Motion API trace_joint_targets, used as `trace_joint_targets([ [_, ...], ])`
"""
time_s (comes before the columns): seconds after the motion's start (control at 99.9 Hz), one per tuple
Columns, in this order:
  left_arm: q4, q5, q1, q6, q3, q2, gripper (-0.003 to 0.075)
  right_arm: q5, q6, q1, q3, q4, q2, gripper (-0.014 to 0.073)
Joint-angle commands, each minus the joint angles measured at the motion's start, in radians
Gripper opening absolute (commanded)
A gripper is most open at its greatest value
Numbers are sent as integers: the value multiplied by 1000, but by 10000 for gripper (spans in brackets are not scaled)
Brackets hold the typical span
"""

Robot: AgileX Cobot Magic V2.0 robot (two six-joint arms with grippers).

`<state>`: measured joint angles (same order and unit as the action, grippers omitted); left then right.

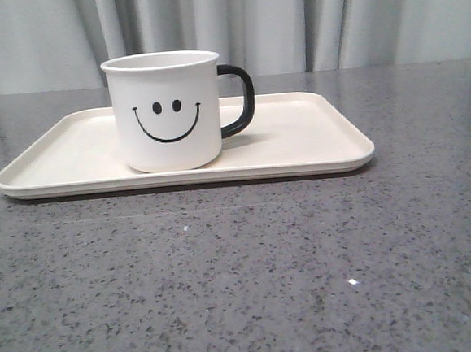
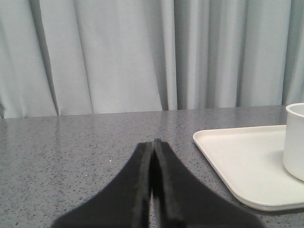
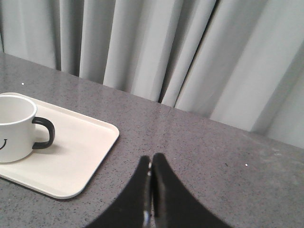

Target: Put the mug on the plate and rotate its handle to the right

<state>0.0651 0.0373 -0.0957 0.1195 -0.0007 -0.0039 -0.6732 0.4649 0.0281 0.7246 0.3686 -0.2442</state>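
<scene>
The white mug (image 1: 165, 112) with a black smiley face stands upright on the cream-white plate (image 1: 314, 137), left of the plate's middle. Its black handle (image 1: 240, 100) points to the right. The mug also shows in the right wrist view (image 3: 16, 128) with its handle (image 3: 45, 133), and its edge shows in the left wrist view (image 2: 295, 140). My left gripper (image 2: 153, 144) is shut and empty over the table, apart from the plate (image 2: 237, 156). My right gripper (image 3: 151, 159) is shut and empty over the table, apart from the plate (image 3: 80, 156). Neither gripper shows in the front view.
The grey speckled table (image 1: 243, 273) stretches in front of the plate. A pale grey curtain (image 1: 288, 17) hangs behind the table's far edge.
</scene>
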Motion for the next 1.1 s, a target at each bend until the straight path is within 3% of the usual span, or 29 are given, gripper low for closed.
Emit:
trace_joint_targets([
  [0.0,2,73,3,-1,10,-31,-20,99,8,2,-38,5,62,-59],
  [0.29,2,73,3,-1,10,-31,-20,224,1,2,-335,6,275,-59],
  [0.48,2,73,3,-1,10,-29,-20,388,-10,2,-509,42,275,-59],
  [0.621,2,73,3,-1,10,-29,-20,461,-10,2,-572,77,275,-59],
  [1.091,2,73,3,-1,10,-29,-20,517,-57,0,-731,69,275,-59],
])
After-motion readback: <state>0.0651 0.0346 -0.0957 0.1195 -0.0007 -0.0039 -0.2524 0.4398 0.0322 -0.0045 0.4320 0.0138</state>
